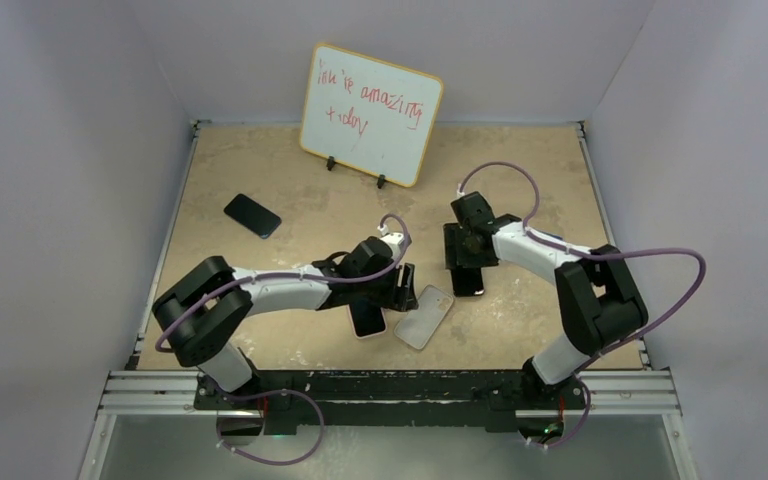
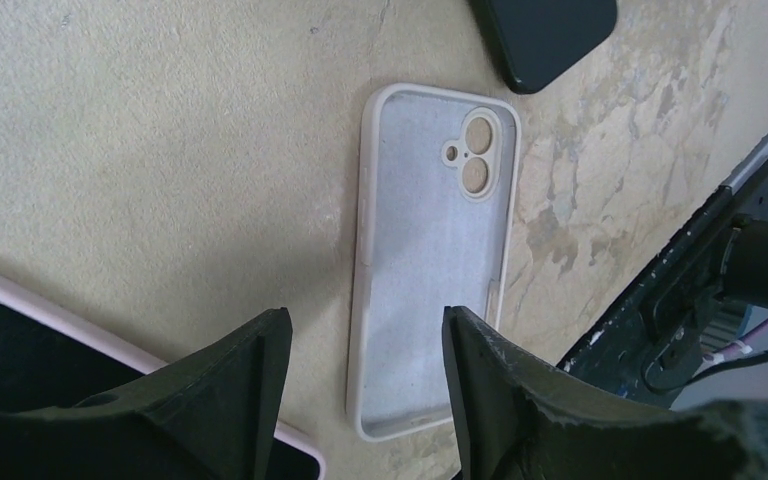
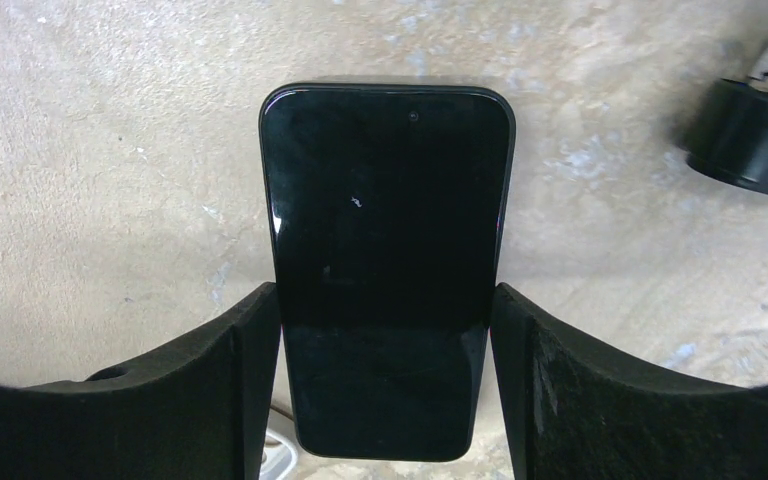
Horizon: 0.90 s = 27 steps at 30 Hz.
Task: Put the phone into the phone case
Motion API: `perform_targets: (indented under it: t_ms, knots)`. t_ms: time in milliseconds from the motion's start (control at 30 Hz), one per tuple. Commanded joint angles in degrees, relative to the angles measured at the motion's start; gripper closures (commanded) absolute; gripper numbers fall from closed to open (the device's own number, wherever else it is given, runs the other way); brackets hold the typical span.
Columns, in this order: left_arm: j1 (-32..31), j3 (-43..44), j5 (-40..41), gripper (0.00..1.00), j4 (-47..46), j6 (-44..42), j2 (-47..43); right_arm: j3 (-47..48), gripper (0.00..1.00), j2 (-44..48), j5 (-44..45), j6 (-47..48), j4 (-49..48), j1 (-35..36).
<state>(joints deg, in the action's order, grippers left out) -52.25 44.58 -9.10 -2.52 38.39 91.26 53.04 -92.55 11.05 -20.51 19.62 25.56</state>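
Observation:
The empty pale phone case [image 1: 424,316] lies open side up on the table at front centre; it also shows in the left wrist view [image 2: 435,250]. My right gripper [image 1: 467,252] is shut on a black phone [image 1: 467,278], screen up, just beyond the case. In the right wrist view the phone [image 3: 388,250] sits between both fingers of the gripper [image 3: 385,300], touching each. My left gripper [image 1: 400,290] is open and empty, low over the near end of the case [image 2: 365,325]. A phone in a pink case [image 1: 367,320] lies beside it.
A second black phone [image 1: 252,215] lies at the left rear. A whiteboard [image 1: 370,112] with red writing stands at the back. The metal rail [image 1: 390,385] runs along the near table edge. Grey walls enclose the table.

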Motion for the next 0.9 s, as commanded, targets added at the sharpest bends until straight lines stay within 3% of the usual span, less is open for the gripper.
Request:
perform_targets:
  t_ms: [0, 333, 767, 867]
  knots:
    - [-0.69, 3.08, 1.87, 0.42, -2.77, -0.80, 2.22, 0.56, 0.59, 4.06, 0.44, 0.21, 2.23, -1.77]
    - [-2.90, 5.46, 5.81, 0.47, -2.61, -2.16, 8.33, -1.14, 0.62, 8.49, -4.27, -1.73, 3.35, -2.59]
    - [-3.65, 9.20, 12.26, 1.00, 4.06, 1.18, 10.39, -7.08, 0.65, 20.36, -10.95, -8.33, 0.52, -2.53]
    - [-3.37, 10.15, 15.96, 1.00, 7.63, 3.88, 8.55, -8.78, 0.66, 23.50, -14.28, -10.09, -1.51, -2.45]
